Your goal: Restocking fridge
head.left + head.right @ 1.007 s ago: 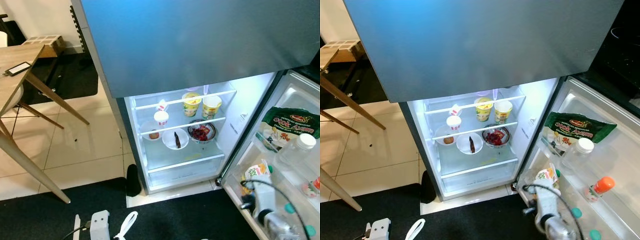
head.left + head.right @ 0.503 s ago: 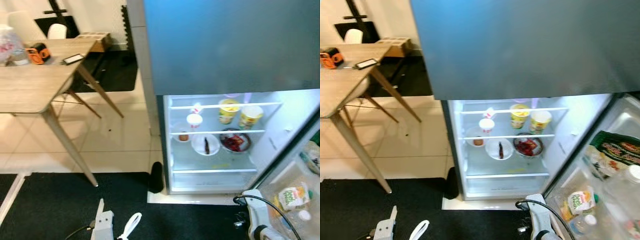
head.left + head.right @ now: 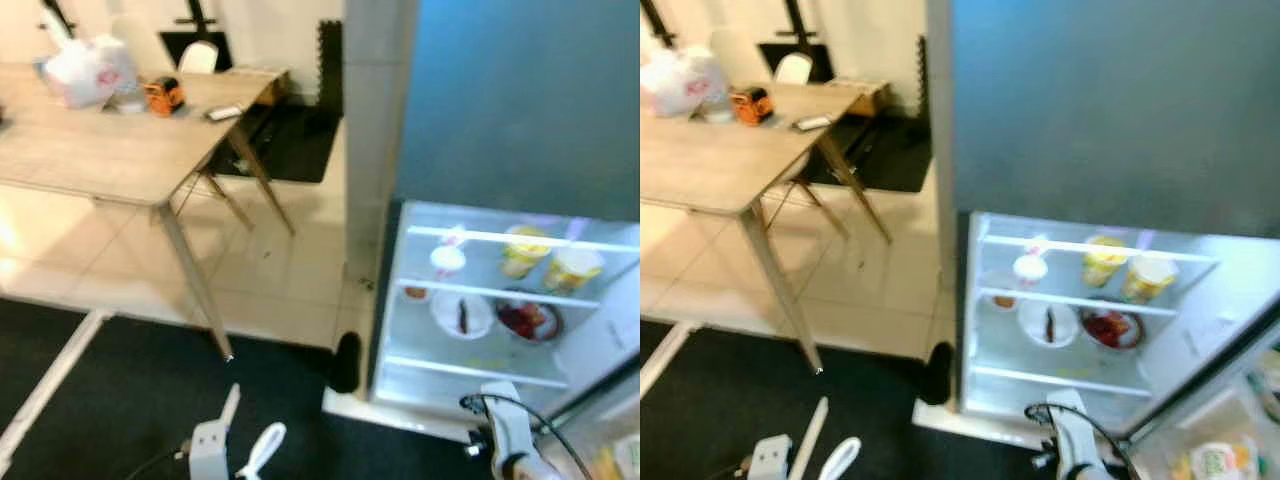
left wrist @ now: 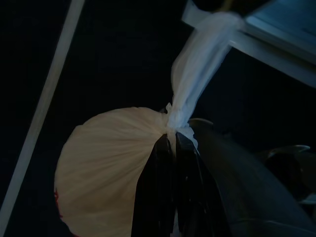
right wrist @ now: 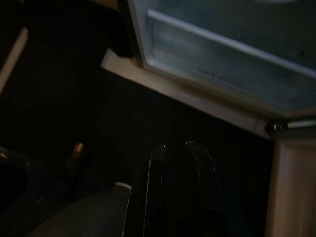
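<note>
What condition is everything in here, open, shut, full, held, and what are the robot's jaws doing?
Fridge: lower door open, light on inside.
Upper fridge door: shut.
Fridge shelves: holding cups, bowls and a plate.
Left gripper: jaws shut on the knot of a white bag.
White bag: tied, hanging full and round.
Right gripper: moving above the dark mat, jaws nearly closed, holding nothing.
Wooden table: holding a plastic bag and small items.

Open fridge (image 3: 1080, 300) shelves holding a few cups (image 3: 1145, 278) and bowls (image 3: 1048, 324); lowest shelf bare.
</note>
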Motion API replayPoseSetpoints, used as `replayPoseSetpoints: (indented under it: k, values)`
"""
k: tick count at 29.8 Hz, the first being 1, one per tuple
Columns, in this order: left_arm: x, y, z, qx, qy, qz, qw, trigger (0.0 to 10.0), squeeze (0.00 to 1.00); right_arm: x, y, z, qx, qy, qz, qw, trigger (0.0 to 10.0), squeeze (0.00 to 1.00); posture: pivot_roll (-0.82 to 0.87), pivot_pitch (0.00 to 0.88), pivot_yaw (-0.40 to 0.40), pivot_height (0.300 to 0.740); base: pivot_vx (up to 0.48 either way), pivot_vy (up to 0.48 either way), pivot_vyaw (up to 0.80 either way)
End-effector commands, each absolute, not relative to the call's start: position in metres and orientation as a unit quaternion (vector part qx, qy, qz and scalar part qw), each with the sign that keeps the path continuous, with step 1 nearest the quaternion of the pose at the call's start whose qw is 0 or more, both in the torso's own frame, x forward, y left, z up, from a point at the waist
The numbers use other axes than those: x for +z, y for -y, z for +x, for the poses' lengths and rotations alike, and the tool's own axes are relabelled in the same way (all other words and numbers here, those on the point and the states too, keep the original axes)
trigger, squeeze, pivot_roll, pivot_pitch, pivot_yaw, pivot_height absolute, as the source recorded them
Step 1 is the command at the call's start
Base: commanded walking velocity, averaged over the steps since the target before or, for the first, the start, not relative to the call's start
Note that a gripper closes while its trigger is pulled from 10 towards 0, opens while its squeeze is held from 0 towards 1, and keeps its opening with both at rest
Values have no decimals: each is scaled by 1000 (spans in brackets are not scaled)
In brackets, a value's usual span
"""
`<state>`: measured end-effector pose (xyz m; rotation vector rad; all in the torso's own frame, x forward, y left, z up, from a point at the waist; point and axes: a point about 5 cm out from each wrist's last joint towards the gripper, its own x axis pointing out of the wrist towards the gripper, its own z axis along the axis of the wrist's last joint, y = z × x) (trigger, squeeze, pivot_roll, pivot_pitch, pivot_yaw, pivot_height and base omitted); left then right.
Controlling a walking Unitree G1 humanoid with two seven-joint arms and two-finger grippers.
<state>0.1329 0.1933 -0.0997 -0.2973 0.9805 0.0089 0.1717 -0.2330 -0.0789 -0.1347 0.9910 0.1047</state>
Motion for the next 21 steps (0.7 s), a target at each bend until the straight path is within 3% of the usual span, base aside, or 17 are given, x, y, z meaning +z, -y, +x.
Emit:
replayPoseSetpoints:
  k: [1, 21]
  values:
    - [-101, -196, 129, 3, -476, -143, 867, 10000, 0, -82, 235, 163, 46, -488, -65, 869, 10000, 0, -55, 8, 26, 740, 0, 0, 0]
    - [-100, -197, 131, -3, -472, -146, 869, 10000, 0, -83, 236, 160, 42, -487, -65, 870, 10000, 0, -57, 10, 29, 740, 0, -404, 0]
